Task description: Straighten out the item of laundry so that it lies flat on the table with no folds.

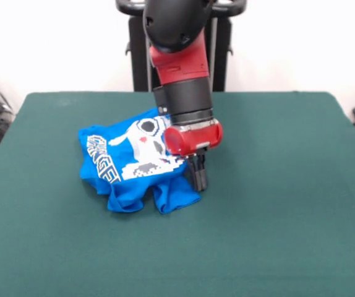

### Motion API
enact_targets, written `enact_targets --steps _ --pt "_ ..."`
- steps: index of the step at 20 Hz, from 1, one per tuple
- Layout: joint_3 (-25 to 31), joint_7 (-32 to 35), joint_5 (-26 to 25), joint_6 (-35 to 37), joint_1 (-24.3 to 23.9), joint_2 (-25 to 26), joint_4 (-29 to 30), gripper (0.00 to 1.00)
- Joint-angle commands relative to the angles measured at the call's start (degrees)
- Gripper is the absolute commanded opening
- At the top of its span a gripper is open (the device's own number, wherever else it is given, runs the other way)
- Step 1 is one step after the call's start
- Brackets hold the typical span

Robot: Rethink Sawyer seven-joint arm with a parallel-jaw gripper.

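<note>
The item of laundry [134,164], a bright blue T-shirt with a white pixel print and dark-outlined letters, lies crumpled left of the middle of the dark green table [276,204]. Its lower edge is bunched into folds and the print is creased and turned sideways. My gripper [198,179] reaches down to the table at the shirt's right edge. Its dark fingers stand together with no gap and are just beside the blue fabric there. The red wrist hides part of the shirt's upper right side.
The green table top stretches wide to the right of the shirt and toward the front edge. A black stand rises behind the table's far edge.
</note>
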Motion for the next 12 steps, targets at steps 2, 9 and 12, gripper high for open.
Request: enact_targets --steps 2,9,12 --pt "6.9 11.9 -4.0 2.3 1.5 -4.3 8.5 0.00" --pt "5.2 19.1 -11.6 6.1 4.4 -7.1 9.4 0.00" --pt "2.0 31.3 -20.6 8.6 9.6 -3.6 6.5 0.00"
